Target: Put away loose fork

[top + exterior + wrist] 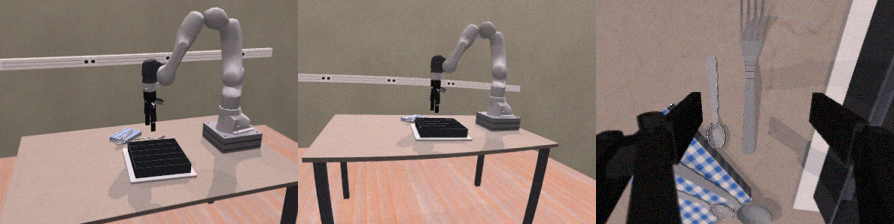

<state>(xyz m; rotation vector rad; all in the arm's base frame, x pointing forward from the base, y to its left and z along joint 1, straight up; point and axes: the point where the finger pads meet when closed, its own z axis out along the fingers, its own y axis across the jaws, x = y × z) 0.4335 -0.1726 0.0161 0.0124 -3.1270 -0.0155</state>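
Forks are what this job is about, and the loose fork (751, 80) lies flat on the desk (68, 169), toward its far edge, between a small spoon (714, 102) and the white edge of the tray's base (831, 115). The fork and the small spoon lie side by side and do not touch. The fork's prongs point to the top of the wrist picture.

Up above them hangs the end effector (150, 124). Its two black fingers are partly open, with only air between them, and the fork shows in the gap far below. It holds nothing.

A blue checked cloth (708, 170) lies just beside the small spoon's bowl. A bigger spoon (753, 212) rests at the cloth's corner, and more silver pieces lie on the cloth.

The black tray (158, 155) sits near the middle of the desk on its white base. I cannot tell which slot has the other forks. The arm's grey base (256, 140) stands near the right edge.
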